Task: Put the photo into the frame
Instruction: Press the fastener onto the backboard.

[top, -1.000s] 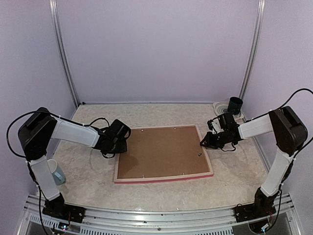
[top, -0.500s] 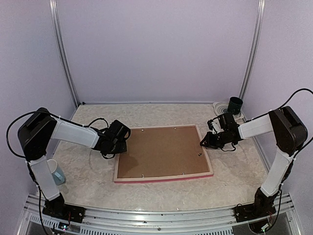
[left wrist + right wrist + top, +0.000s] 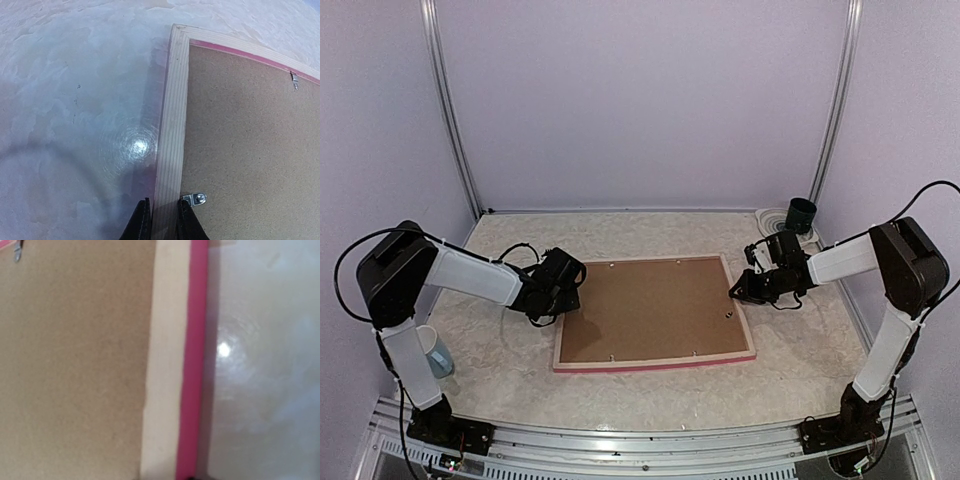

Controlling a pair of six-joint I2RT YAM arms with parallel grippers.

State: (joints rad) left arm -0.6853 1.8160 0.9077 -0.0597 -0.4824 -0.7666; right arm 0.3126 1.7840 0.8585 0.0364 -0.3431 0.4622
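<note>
The frame (image 3: pixel 656 366) lies face down on the table, pale wood back up, pink-red edge showing at the front. A brown backing board (image 3: pixel 655 310) fills it. The photo is hidden. My left gripper (image 3: pixel 563 297) is at the frame's left rail; in the left wrist view (image 3: pixel 164 222) its fingers pinch the pale rail (image 3: pixel 170 125) from both sides. My right gripper (image 3: pixel 740 291) is at the frame's right rail. The right wrist view shows that rail (image 3: pixel 170 365) running into the jaws, with only a sliver of the fingertips at the bottom edge.
A dark green cup (image 3: pixel 801 213) stands on a white ringed disc at the back right corner. A pale blue cup (image 3: pixel 436 352) stands by the left arm's base. Small metal clips (image 3: pixel 196 199) hold the backing board. Walls enclose the table on three sides.
My left gripper has shifted slightly along the frame's left rail. The frame and my right arm have not visibly moved.
</note>
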